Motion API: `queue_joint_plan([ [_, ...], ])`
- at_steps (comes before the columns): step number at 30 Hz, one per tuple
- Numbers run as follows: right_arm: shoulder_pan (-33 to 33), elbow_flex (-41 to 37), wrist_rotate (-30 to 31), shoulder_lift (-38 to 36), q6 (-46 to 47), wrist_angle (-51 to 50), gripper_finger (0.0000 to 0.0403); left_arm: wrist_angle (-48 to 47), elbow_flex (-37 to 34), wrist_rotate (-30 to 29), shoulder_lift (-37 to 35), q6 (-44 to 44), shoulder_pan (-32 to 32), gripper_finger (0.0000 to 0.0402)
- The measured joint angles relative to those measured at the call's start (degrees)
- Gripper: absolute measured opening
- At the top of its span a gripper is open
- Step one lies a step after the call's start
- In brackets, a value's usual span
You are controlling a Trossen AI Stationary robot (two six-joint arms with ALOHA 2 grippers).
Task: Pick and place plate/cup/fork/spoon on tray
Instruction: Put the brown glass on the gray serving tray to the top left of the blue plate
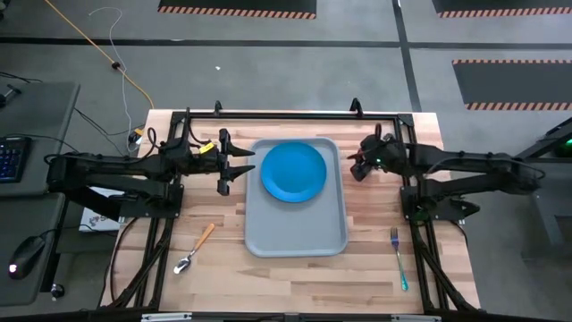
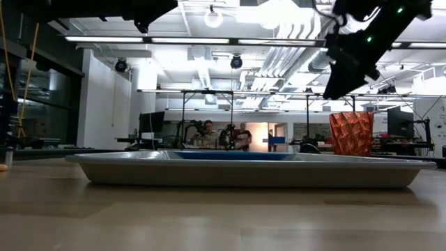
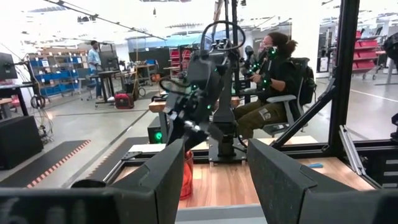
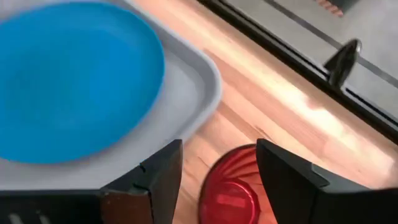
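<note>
Right gripper (image 4: 217, 168) hangs over the cup (image 4: 233, 186), jaws apart, nothing held; cup sits on the counter (image 4: 273, 106) just beside the tray (image 4: 186, 106). Risk: off-centre closing tips it. Plate (image 1: 294, 172) on tray. Left gripper (image 1: 239, 162) parked, jaws apart.

— Which items are obscured from above?
— The cup (image 4: 229, 190) is covered by the right gripper (image 1: 357, 165) in the high view. In the right wrist view the picture's edge cuts off its lower part.
— And at table height?
— The plate (image 2: 233, 156) appears only as a thin blue strip above the tray (image 2: 244, 171) rim. The people in the room behind are small but can be made out.
</note>
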Motion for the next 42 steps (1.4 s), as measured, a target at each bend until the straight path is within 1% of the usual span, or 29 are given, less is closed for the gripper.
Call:
queue_joint_plan([
  [3,-1.7,0.0,-0.5,2.5,0.0,0.0,0.0197,0.0,0.0,0.0,0.0,0.0,0.0,0.0168],
  [8,-3.7,0.0,-5.2,5.5,-0.1,-0.1,0.0197,0.0,0.0,0.0,0.0,0.0,0.0,0.0168],
  [10,-4.1,0.0,-5.5,6.4,0.4,-0.6,0.0197,0.0,0.0,0.0,0.0,0.0,0.0,0.0168],
  [16,-4.6,0.0,-5.7,8.2,2.7,-3.4,0.0197,-0.3,0.0,0.0,0.0,0.0,0.0,0.0168],
  [22,-4.6,0.0,-10.0,8.8,4.0,-6.1,0.0197,-0.4,0.0,0.0,0.0,-0.1,0.0,0.0168],
  [31,-4.6,0.0,-10.2,8.8,4.1,-8.8,0.0197,-0.5,0.0,0.0,0.0,-0.1,0.0,0.0168],
  [38,-4.6,0.0,-10.3,8.8,4.1,-8.9,0.0196,-0.5,0.0,0.0,0.0,-0.1,0.0,0.0168],
  [40,-4.6,0.0,-10.3,8.8,4.0,-9.0,0.0190,-0.5,0.0,0.0,0.0,-0.1,0.0,0.0168],
  [42,-4.6,0.0,-10.3,8.8,3.8,-9.1,0.0173,-0.5,0.0,0.0,0.0,-0.1,0.0,0.0168],
])
